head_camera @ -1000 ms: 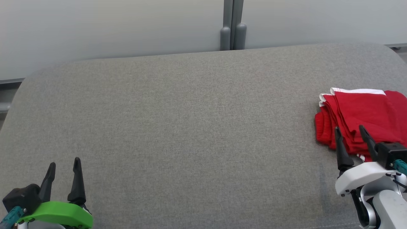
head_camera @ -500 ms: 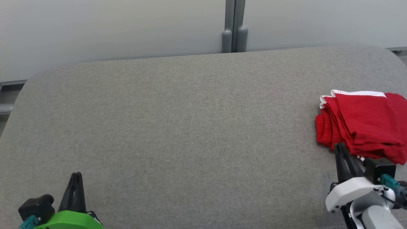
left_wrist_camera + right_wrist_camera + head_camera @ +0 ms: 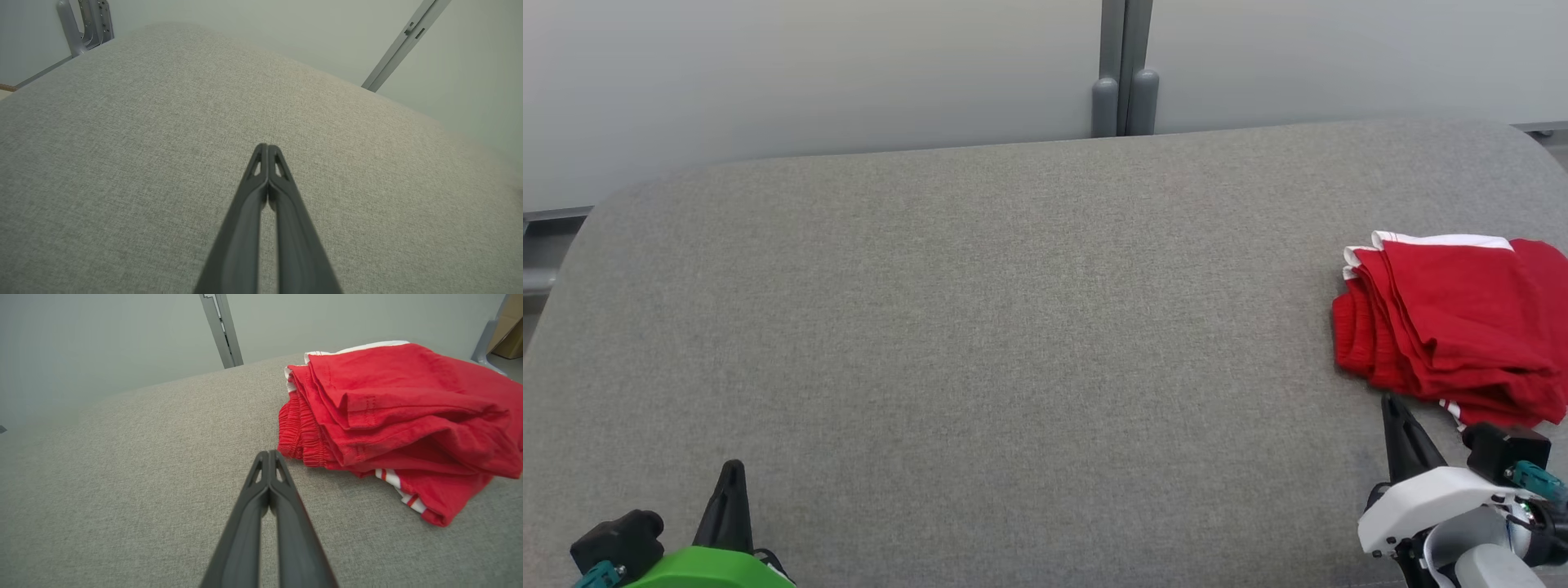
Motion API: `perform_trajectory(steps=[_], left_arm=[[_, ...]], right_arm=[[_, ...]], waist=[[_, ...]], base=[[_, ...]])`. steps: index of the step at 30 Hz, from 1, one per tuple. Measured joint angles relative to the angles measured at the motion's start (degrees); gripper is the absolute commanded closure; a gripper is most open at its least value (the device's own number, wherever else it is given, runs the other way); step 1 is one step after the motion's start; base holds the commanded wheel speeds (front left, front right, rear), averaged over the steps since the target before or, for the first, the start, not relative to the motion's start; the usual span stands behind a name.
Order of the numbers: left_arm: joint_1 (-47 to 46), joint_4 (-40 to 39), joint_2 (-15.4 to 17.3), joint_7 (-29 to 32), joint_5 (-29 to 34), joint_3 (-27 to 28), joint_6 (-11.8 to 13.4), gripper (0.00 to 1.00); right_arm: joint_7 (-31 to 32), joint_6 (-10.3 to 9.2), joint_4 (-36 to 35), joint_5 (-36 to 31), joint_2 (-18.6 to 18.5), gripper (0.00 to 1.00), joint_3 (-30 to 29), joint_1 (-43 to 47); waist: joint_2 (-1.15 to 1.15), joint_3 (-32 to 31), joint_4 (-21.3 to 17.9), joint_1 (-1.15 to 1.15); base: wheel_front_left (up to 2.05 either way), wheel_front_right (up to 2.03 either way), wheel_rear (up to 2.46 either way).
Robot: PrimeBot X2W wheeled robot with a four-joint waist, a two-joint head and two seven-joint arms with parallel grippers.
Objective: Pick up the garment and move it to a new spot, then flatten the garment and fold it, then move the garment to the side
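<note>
Two tools are pinched shut, and both hold nothing. From the head view, the left tool [image 3: 733,469] sits low at 7 o'clock over the bare grey desk [image 3: 1013,327]. The right tool [image 3: 1391,404] sits at 5 o'clock. The red garment [image 3: 1454,318], with white stripes, lies folded on the desk at 3 o'clock. The right tool's tip is just beside the garment's near edge.

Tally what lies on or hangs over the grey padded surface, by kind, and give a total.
Red garment: 1
Grippers: 2 (left gripper, right gripper, both shut and empty)
Total: 3
</note>
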Motion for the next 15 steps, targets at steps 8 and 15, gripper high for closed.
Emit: perform_trajectory(steps=[8,15], left_arm=[[-0.02,0.02,-0.76,1.57,-4.19,1.49,-0.89,1.00],[-0.07,0.09,-1.63,2.82,-7.84,2.18,-1.65,1.00]], right_arm=[[1.59,0.90,-0.09,6.38,1.08,1.00,-1.34,-0.15],[3.00,1.75,-0.14,10.82,1.62,1.00,-2.87,-0.61]], waist=[[0.00,-0.09,-0.02,0.00],[0.00,-0.17,-0.04,0.00]], base=[[0.00,0.00,0.00],[0.00,0.00,0.00]])
